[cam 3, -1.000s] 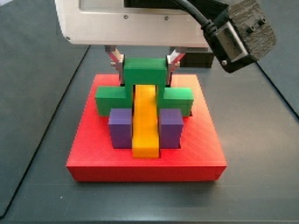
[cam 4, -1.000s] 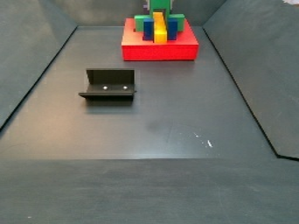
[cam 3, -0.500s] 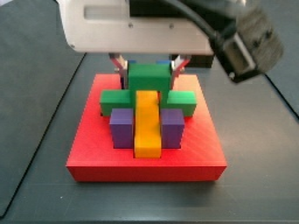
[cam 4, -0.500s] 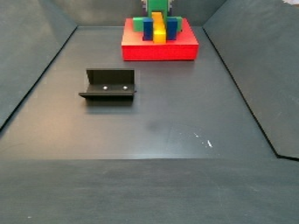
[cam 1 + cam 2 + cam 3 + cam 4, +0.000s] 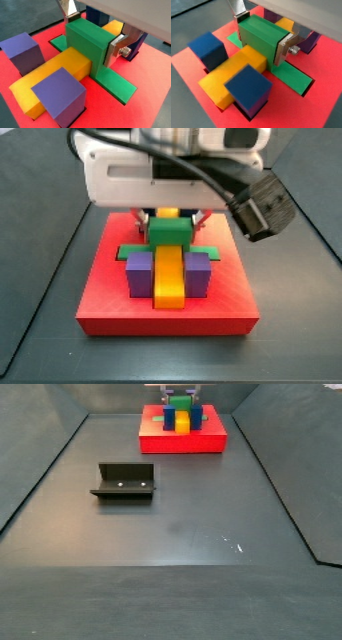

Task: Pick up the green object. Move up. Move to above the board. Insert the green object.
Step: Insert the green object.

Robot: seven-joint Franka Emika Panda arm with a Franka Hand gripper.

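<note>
Gripper [image 5: 90, 31] over the middle of the board [image 5: 167, 313]; flat silver fingers [image 5: 122, 44] closed against both sides of the green object's [image 5: 89, 41] raised centre cube. Green object: matte, blocky, its low side wings sunk in the red slab's cross slot, straddling the long yellow bar [image 5: 57, 79]. Blue-purple blocks [image 5: 62, 95] stand beside the bar. Table [image 5: 174, 524]: dark grey, smooth, dark walls around. Fixture [image 5: 124, 482] stands well apart. In a side view, the arm body hides the finger tops.
</note>
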